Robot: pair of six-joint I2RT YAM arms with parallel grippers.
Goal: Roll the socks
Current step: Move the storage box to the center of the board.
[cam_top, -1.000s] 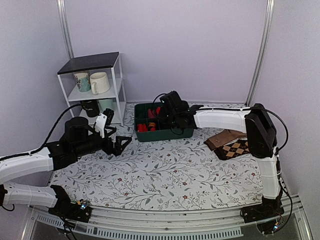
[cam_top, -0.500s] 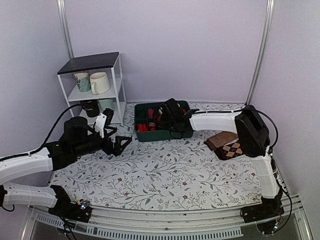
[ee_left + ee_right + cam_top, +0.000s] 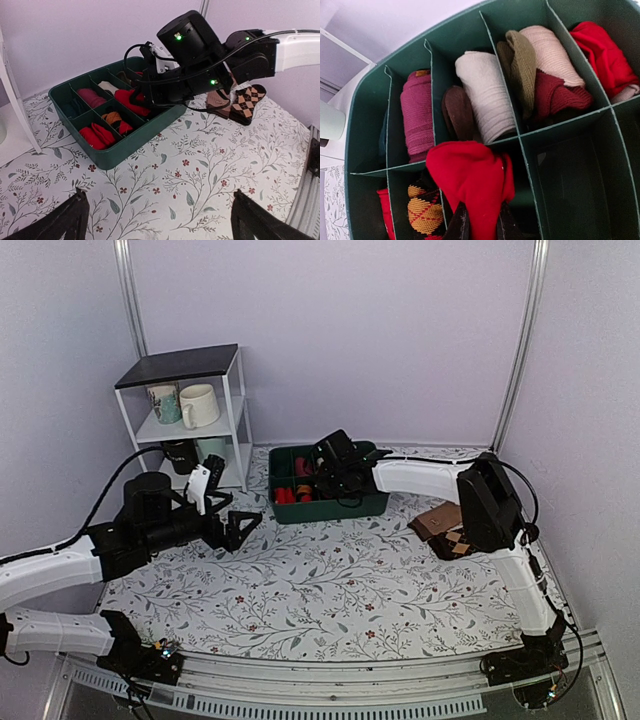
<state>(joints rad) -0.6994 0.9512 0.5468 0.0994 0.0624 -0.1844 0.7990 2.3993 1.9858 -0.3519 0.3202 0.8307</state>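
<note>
Lowered R gripper over bin, clamped on socks; stowing step. Next: lower into cell, release. L gripper spread wide.

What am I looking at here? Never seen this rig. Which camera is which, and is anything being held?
These are two robot arms bolted at the near table edge, each ending in a two-finger pincer. The wide picture comes from a fixed camera above and behind them. The other two come from a camera on each wrist.

On the floral cloth sit a green divided tray of rolled socks and a white shelf with mugs. A tan sock and an argyle sock lie loose on the right.

The right pincer reaches over the tray and grips the red socks, bunched above a divider. The left pincer hangs open over the cloth, holding nothing.
</note>
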